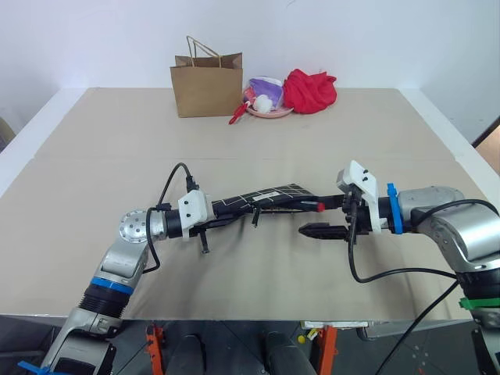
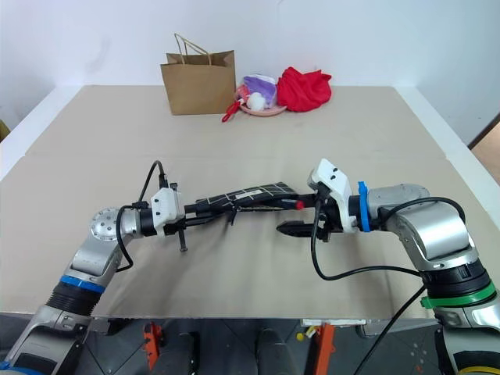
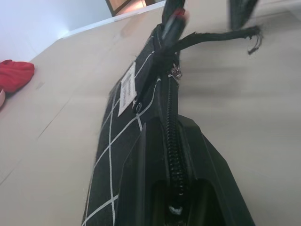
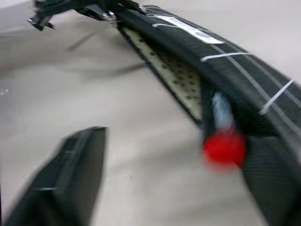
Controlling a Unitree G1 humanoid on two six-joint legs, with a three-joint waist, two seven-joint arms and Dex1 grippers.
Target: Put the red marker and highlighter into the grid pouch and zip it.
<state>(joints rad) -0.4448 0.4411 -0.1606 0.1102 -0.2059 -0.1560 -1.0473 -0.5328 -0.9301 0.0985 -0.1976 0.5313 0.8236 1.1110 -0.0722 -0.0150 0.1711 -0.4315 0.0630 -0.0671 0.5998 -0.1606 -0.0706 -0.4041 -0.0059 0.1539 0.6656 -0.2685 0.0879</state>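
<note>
From the head views: left gripper [image 1: 209, 226] clamped shut on one end of the grid pouch [image 1: 266, 198], holding it up off the table [image 1: 94, 156] so that it stretches level toward the right gripper [image 1: 332, 219]. At the pouch's far end, red marker [image 1: 319, 206] poking out of the open mouth, its red tip showing just beside the upper right finger. Right gripper spread wide, one finger [image 1: 322, 231] below and clear of the pouch, the other up by the marker end; gripping nothing that can be made out. At the table's far edge, brown paper bag [image 1: 207, 84] standing upright, a pink dish [image 1: 267, 109] of small items just beside it, a red cloth [image 1: 309, 91] touching the dish on the other side. From the left wrist: both black fingers [image 3: 141, 174] pressed against the pouch's edge with the zipper [image 3: 170, 136] running between them, closed along the near stretch; white label [image 3: 126, 88] on the pouch's side, its print too small to read; marker's red tip [image 3: 178, 14] at the far end of the pouch, with a frayed black strap trailing sideways there; red cloth [image 3: 14, 75] at the edge of the view. From the right wrist: pouch mouth gaping, pale dotted lining [image 4: 174, 75] visible inside, marker's red end [image 4: 225, 147] sitting in the opening; one black finger [image 4: 66, 174] well apart from the pouch, over bare table; white label [image 4: 186, 26] again unreadable. No brand or legible writing anywhere.
</note>
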